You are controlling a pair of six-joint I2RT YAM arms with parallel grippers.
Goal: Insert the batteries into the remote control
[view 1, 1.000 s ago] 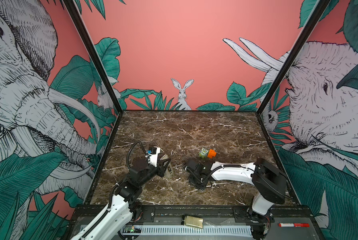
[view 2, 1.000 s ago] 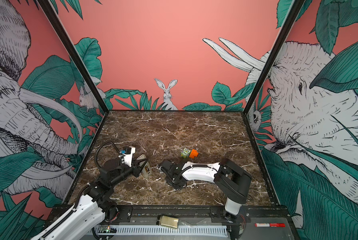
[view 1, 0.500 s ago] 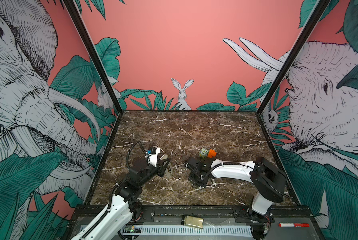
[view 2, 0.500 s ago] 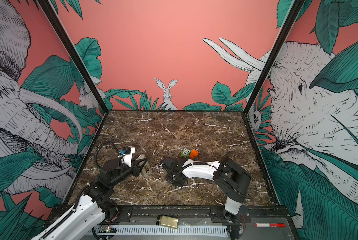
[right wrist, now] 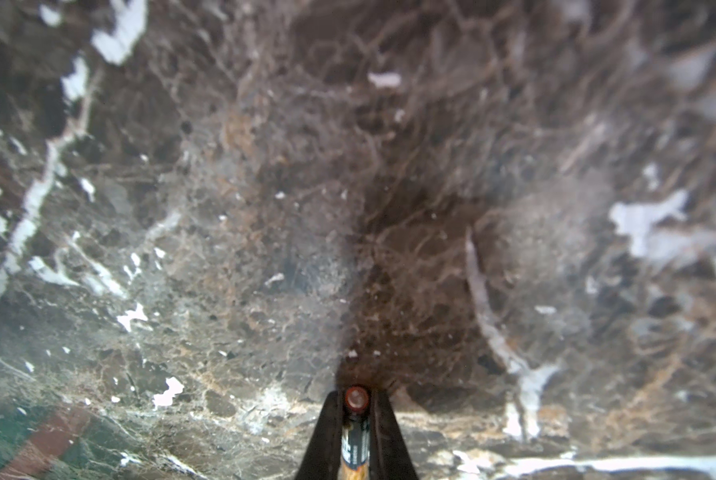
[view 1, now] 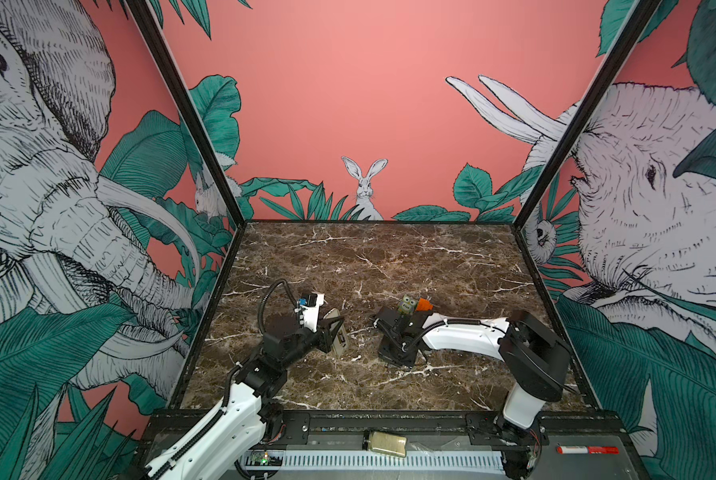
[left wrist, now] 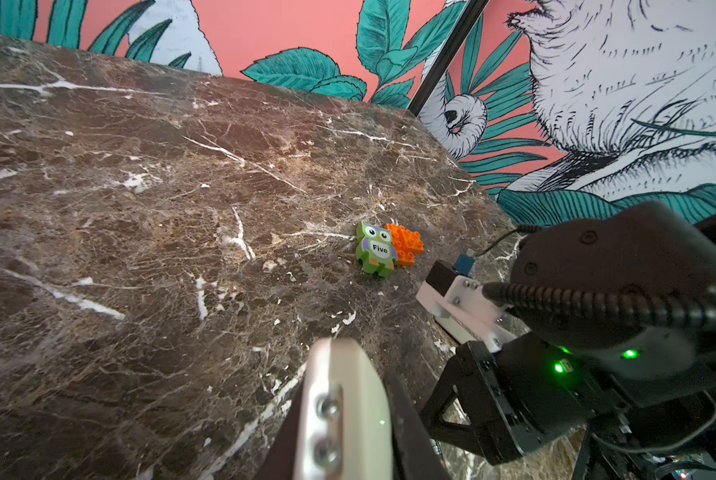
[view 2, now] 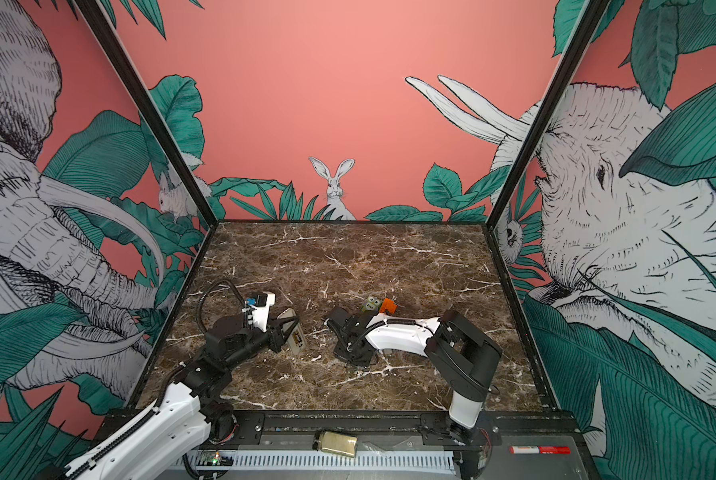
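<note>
The slim off-white plastic remote control (left wrist: 350, 399) in the left gripper (view 1: 336, 334) looks smooth and satin, and two shiny metal fittings show on its greyer side. The fingers (left wrist: 408, 432) flanking it are matt black plastic. Between the matt black fingers of the right gripper (right wrist: 357, 401) sits a small dark cylindrical battery (right wrist: 355, 440) with a glossy printed wrapper and a coppery metal end cap. Under both grippers the dark brown, white-veined marble tabletop (left wrist: 140, 216) is polished, with a soft sheen. Beyond the left gripper's tips, the green owl-shaped block (left wrist: 375, 249) and the orange studded brick (left wrist: 408, 243) are smooth moulded plastic.
</note>
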